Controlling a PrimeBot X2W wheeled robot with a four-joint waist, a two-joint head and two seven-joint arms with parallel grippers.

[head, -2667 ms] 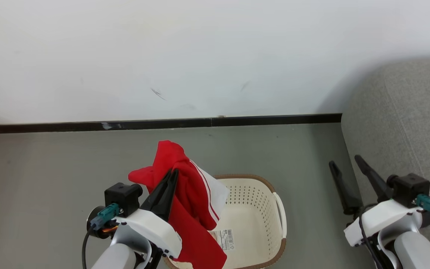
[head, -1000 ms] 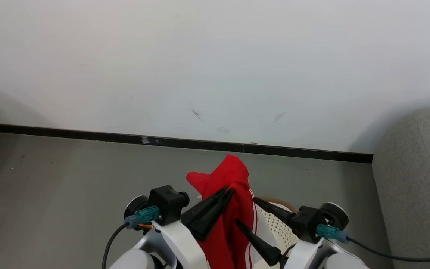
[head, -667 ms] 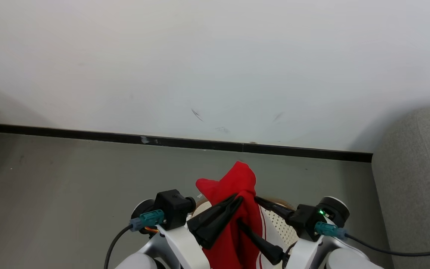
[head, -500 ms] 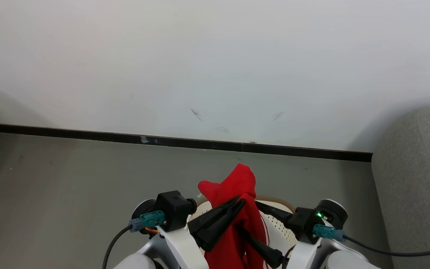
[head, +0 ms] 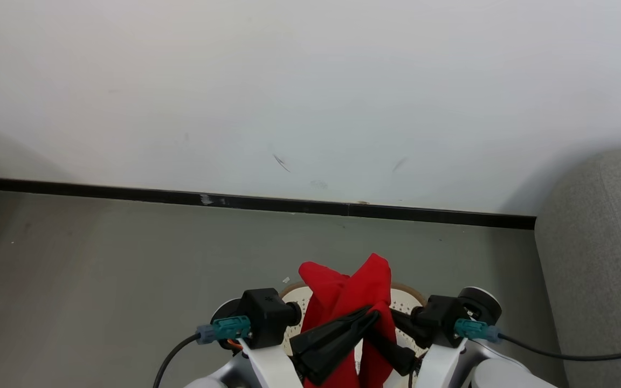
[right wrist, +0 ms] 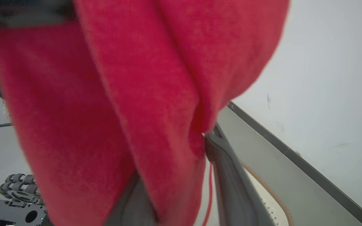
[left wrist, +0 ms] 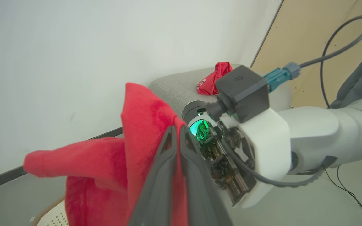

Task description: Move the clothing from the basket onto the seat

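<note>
A red garment (head: pixel 353 291) lifted clear of a cream laundry basket (head: pixel 405 295), bunched into a peak just above 2 pairs of dark jaws. Clamped tight on 1 fold: the left gripper (head: pixel 373 315), its 2 fingers pressed flat together with cloth draped down both sides of them. Reaching in from the opposite side: the right gripper (head: pixel 387 324), fingers set either side of another fold of the same garment, part way apart with cloth filling the gap between. Firm pinch or loose bracket there, impossible to tell. Likely reason for the double hold: passing the garment from the left gripper to the right. Directly below the jaws, the basket, mostly hidden behind cloth and wrists, with just a strip of brown rim and perforated wall visible and the contents impossible to judge. Well off to the right of the jaws, beyond the right wrist, the grey seat (head: pixel 601 242). In the left wrist view, far past the fingertips, 1 more piece of clothing already lying on that seat: a red top (left wrist: pixel 214 78) with white lettering. Step in hand, by the look of it: handing the garment over before the carry to the seat.
</note>
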